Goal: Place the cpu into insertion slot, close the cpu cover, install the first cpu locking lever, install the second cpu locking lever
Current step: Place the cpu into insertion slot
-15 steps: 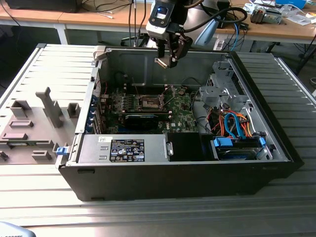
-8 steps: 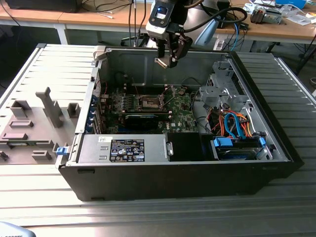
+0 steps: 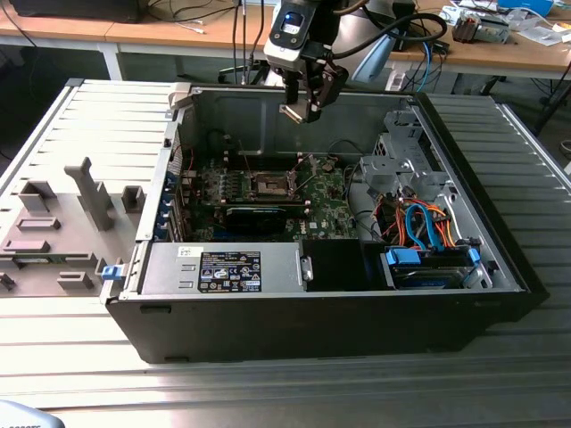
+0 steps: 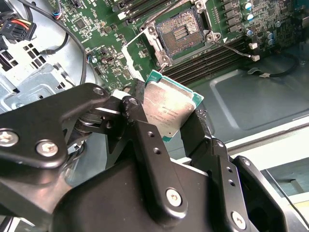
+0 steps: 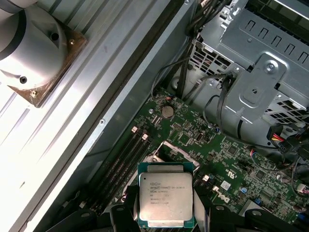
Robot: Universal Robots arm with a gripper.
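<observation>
Black gripper point(image 4: 169, 118) pinching cpu point(image 4: 170, 110), insertion slot point(image 4: 181, 30) uncovered in second wrist view, whole case point(image 3: 312, 325) in exterior view.

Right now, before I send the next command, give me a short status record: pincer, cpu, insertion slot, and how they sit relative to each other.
pincer: shut on the cpu, hanging over the open computer case
cpu: gripped at two opposite edges, silvery metal top facing the first wrist camera
insertion slot: dark centre bare, no chip seated
cpu to slot: apart; the cpu is in the air above the motherboard, touching nothing but the pincer
task state: cpu picked up, not yet placed
</observation>
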